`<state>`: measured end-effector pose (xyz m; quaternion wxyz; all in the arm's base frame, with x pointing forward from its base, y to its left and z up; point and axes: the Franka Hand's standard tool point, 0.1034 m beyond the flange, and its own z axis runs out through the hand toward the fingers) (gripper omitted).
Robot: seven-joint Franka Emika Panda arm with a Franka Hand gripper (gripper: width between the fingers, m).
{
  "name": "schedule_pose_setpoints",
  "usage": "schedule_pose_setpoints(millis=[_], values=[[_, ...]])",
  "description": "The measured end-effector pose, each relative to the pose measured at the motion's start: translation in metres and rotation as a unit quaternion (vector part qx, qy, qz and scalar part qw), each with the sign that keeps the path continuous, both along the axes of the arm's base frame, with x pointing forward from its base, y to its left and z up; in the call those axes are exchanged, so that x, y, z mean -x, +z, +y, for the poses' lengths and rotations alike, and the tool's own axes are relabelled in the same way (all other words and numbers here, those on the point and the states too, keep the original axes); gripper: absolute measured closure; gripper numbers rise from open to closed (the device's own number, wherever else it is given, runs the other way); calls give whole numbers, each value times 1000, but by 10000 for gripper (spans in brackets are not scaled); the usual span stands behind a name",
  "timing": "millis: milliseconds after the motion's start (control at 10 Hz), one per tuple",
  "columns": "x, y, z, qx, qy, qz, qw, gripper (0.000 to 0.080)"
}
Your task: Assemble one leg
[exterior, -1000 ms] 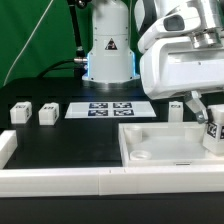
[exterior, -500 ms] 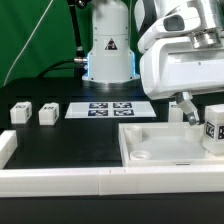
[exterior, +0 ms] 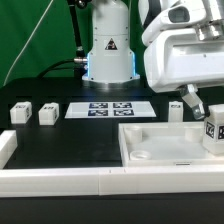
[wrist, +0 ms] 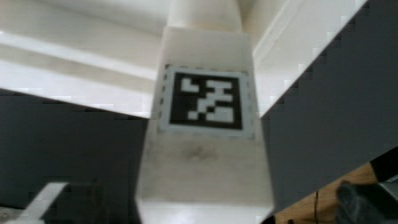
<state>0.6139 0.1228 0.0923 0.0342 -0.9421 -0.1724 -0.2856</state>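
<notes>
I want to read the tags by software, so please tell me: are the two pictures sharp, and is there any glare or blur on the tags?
Exterior view: evenly lit and fairly sharp; the marker board tags look crisp, the leg at the tray is small, cut by the frame edge. Wrist view: the leg fills the frame, soft and grainy, its tag still legible, no glare.

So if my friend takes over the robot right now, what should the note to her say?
Gripper: jaws open, holding nothing, just above the leg.
One leg stands upright in the tray, at its corner on the exterior view's right.
Two legs lie loose on the table on the exterior view's left; a fourth sits behind the tray.
Done: that leg looks set in place and let go.
Left: check that it is tight, then move the arm away.
</notes>
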Motion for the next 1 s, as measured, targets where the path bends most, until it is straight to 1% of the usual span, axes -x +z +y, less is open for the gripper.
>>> schedule_pose_setpoints(millis=[100,200,300,400,500,600,700,800,1000], values=[[1,-2,2,2,1,14,1000,151],[0,-2,2,1,1,12,1000,151],[2,-5,2,3,2,30,1000,151],[6,-10,2,14,7,88,996,151],[3,-7,1,22,11,137,990,151],[3,-7,0,28,13,175,984,151],[6,-5,-1,36,17,226,973,151],[6,-2,1,41,20,264,963,151],[11,-1,2,49,28,333,941,151]])
